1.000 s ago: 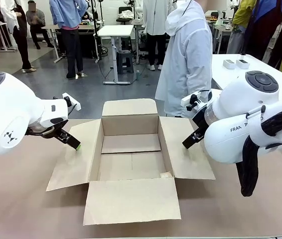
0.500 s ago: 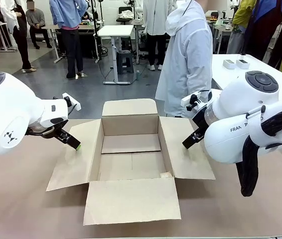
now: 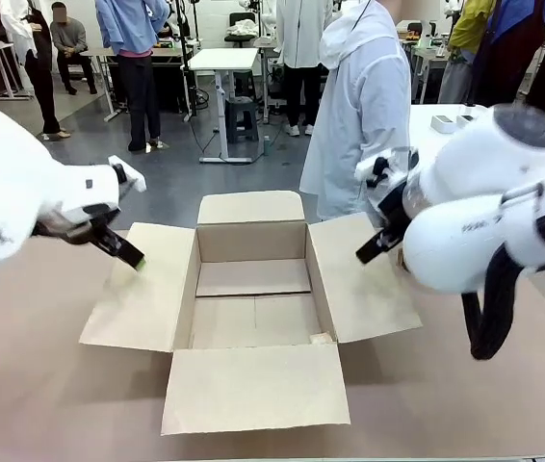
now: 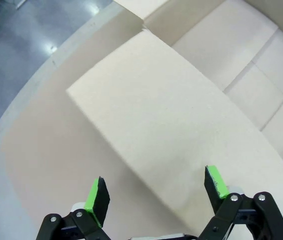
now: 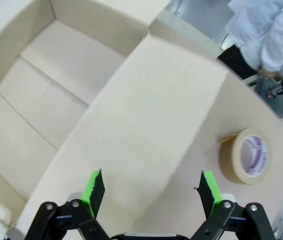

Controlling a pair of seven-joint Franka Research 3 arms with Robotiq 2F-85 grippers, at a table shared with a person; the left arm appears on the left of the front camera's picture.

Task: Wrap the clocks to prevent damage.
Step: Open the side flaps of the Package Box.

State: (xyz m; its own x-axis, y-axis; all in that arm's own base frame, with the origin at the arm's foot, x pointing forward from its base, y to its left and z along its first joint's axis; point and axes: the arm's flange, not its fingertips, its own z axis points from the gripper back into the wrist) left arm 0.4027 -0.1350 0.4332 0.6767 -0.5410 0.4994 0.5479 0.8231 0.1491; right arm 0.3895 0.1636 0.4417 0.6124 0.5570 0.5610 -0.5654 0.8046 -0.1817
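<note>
Front view: we see one open cardboard carton (image 3: 251, 241) on the counter (image 3: 41, 385), four flaps spread. It lies between the left claw (image 3: 128, 252) and the right claw (image 3: 374, 248), each equally near; one person (image 3: 359, 115) stands beyond.

Left wrist view: jaws wide above the left flap (image 4: 171, 130).

Right wrist view: jaws wide, one tape roll (image 5: 246, 156) beside the right flap (image 5: 151, 115). Where the clocks lie, we cannot tell.

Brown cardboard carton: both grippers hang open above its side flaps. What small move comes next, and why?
Probably ease the left gripper and right gripper outward, off the flaps: the brown cardboard carton stands open and both hold nothing, so the person can reach in.
</note>
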